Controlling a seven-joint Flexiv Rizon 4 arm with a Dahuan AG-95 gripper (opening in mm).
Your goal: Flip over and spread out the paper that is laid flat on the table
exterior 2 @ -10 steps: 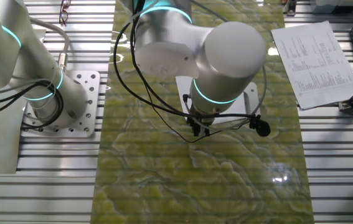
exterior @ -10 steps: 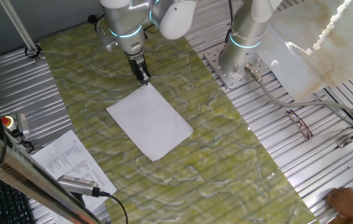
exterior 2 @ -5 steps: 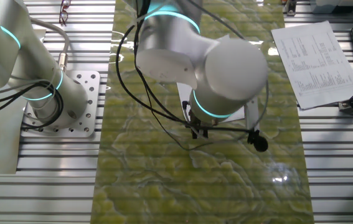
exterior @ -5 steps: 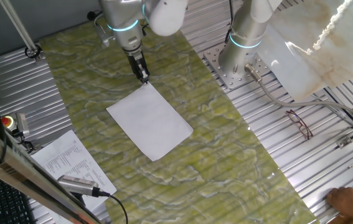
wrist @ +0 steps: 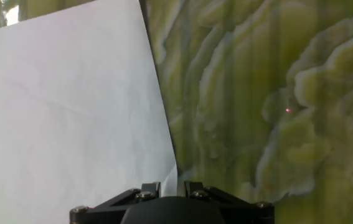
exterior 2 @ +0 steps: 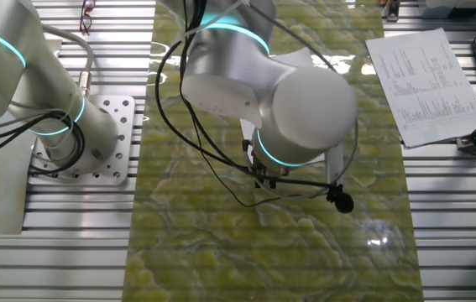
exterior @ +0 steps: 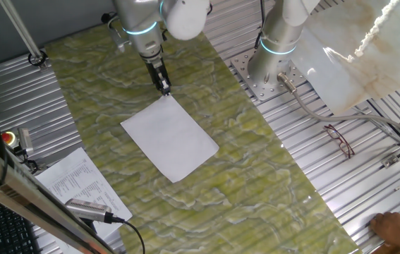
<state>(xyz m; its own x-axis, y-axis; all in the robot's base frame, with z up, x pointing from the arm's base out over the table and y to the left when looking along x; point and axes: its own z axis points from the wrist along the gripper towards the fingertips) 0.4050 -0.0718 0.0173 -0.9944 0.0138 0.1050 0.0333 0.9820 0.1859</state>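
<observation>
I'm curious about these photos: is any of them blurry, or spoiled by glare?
One fixed view: sharp, the paper evenly lit, glare on the beige slab at upper right. The other fixed view: sharp, small bright reflections on the table; the arm hides most of the paper. Hand view: the table's pattern looks soft, the paper nearly washed out, and the fingers dark at the bottom edge.

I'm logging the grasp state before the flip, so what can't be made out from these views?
- Gripper jaws: too small in one fixed view; in the hand view the housing cuts them off, so open or shut is unclear.
- Contact with the paper corner: not resolvable.
- Paper in the other fixed view: mostly hidden behind the arm.
- Printed sheet: text too small.
</observation>
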